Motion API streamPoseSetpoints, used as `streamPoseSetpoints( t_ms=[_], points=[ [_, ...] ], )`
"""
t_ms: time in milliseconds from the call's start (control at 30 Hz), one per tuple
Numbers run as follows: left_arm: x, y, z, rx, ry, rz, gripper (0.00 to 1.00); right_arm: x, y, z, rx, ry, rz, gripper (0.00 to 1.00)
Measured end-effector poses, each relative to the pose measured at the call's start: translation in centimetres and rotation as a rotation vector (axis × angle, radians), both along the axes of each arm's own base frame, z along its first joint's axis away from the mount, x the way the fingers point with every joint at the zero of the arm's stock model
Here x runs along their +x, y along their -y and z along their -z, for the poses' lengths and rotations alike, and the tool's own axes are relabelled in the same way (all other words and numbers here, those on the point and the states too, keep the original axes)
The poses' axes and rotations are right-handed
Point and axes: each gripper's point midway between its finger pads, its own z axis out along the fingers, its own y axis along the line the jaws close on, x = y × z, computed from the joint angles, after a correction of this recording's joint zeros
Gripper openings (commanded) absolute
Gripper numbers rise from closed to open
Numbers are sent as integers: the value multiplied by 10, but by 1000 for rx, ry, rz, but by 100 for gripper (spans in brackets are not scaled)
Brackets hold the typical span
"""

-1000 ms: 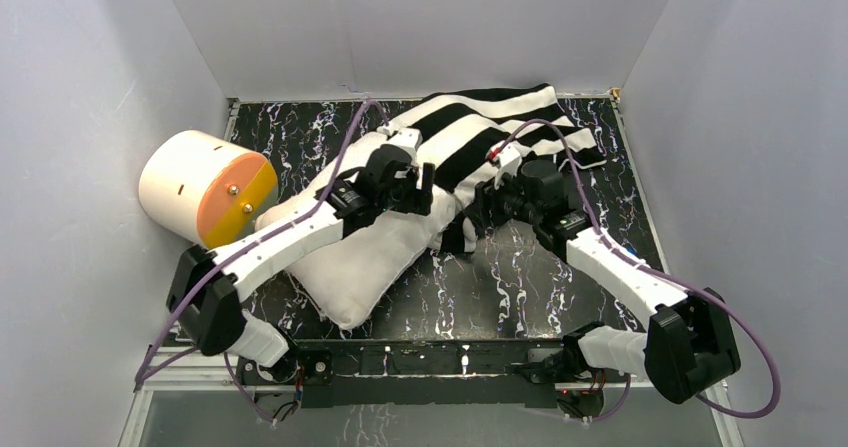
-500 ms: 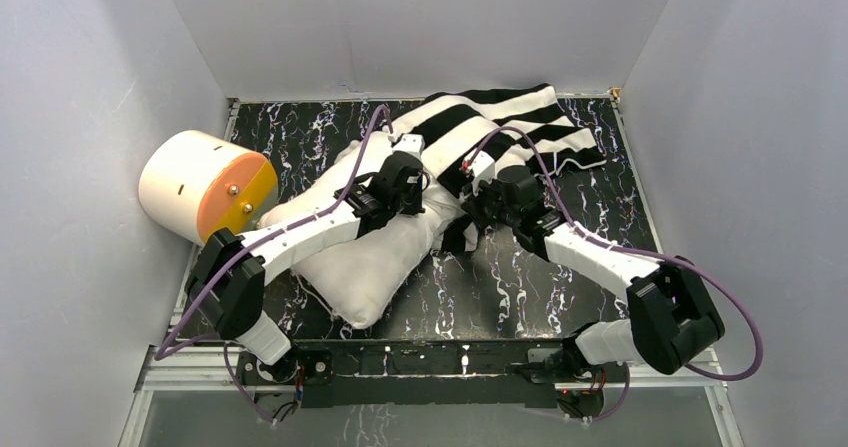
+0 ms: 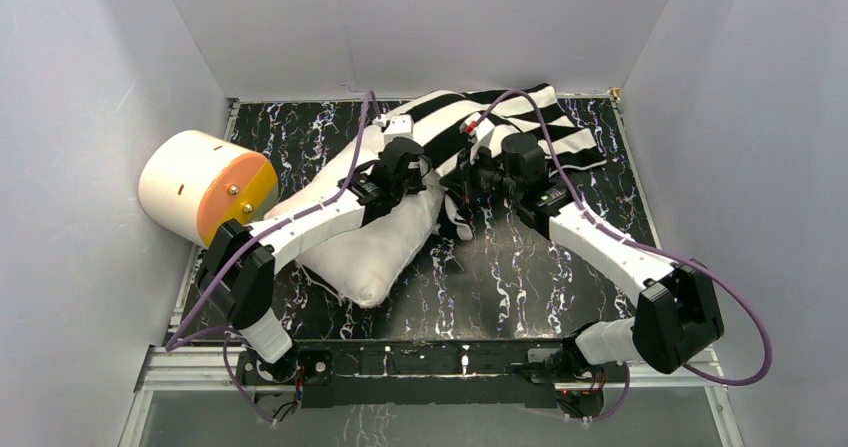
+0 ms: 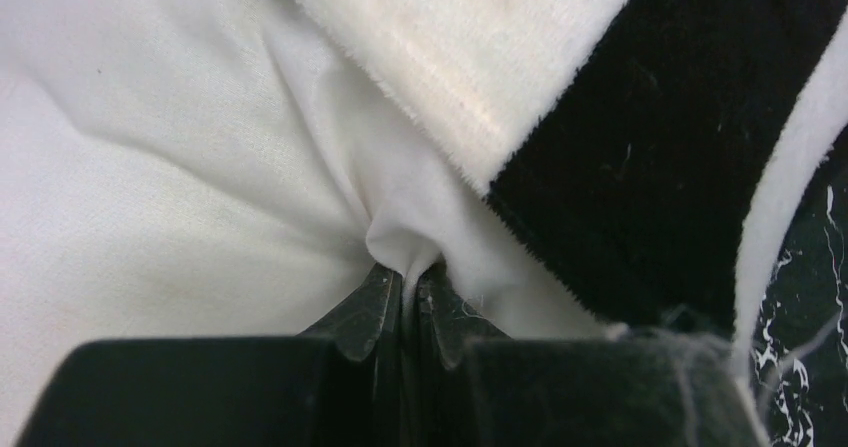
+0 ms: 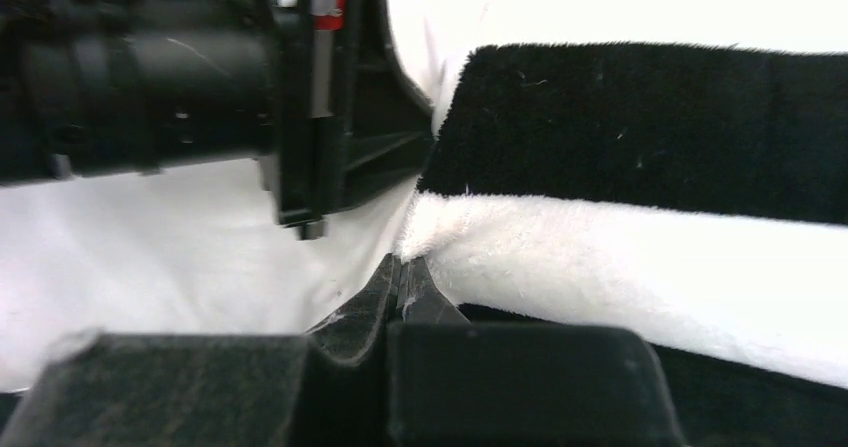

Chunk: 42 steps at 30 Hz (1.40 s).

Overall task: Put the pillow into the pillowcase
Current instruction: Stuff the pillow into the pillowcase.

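Arms reached farther; fingers pinch smooth pillow, plush striped pillowcase.

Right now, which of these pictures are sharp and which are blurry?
Top view: evenly lit, sharp throughout. Left wrist view: pillow creases crisp, but the left hand has a blurred black base. Right wrist view: pillowcase pile sharp, black foreground soft.

We find the pillow lying on the table left of centre, its upper end under the edge of the pillowcase at upper centre of the frame, and the cylinder just beside the pillow at far left.
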Motion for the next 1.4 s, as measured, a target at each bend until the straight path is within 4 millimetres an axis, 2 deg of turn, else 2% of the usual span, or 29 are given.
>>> streamPoseSetpoints(
  t_ms=[67,133,167,267,333,367,400,500,567,633,733,800,867,933,1000,1067,1167,1233,1333,1367,1400],
  points=[
    [7,1,-1,-9,6,-23,0,-2,-6,-4,43,-42,-9,0],
    [11,-1,1,-19,8,-49,0,-4,-9,3,99,-79,-1,0],
    [12,-1,2,-27,5,-58,0,-7,-9,15,122,-109,6,0],
    [13,3,7,-67,1,-73,0,-17,-4,69,118,-237,57,0],
    [9,9,14,-94,-22,-62,0,-21,4,98,96,-305,113,9],
    [8,10,15,-98,-25,-60,4,-20,6,102,90,-314,134,13],
    [7,12,17,-110,-30,-54,14,-17,7,102,86,-309,149,15],
    [6,15,14,-134,-37,-37,45,-7,6,92,79,-273,172,25],
    [2,14,6,-148,-40,-28,55,-3,4,84,67,-245,177,33],
    [-4,9,-11,-163,-27,-16,60,-2,6,80,44,-232,185,38],
    [-17,-4,-48,-191,21,-3,63,-4,16,71,-3,-238,226,44],
    [-25,-16,-77,-209,67,-1,65,1,20,53,-19,-213,253,47],
    [-28,-27,-97,-210,104,-12,67,10,21,31,-25,-172,271,48],
    [-27,-39,-108,-200,132,-35,69,20,21,4,-20,-116,286,50],
    [-22,-50,-106,-179,132,-61,70,30,19,-20,-15,-67,293,52],
    [-11,-63,-94,-147,111,-95,71,46,12,-44,-8,-18,294,55],
    [10,-84,-72,-107,70,-152,73,73,-5,-64,-6,32,289,58],
    [25,-96,-55,-78,42,-185,73,94,-19,-65,-21,46,282,59],
    [41,-103,-31,-51,4,-207,73,122,-35,-52,-57,53,276,60],
    [45,-102,-24,-48,-5,-208,70,131,-41,-45,-75,52,272,60],
    [48,-102,-19,-47,-9,-209,62,141,-48,-38,-89,52,266,60]
  ],
)
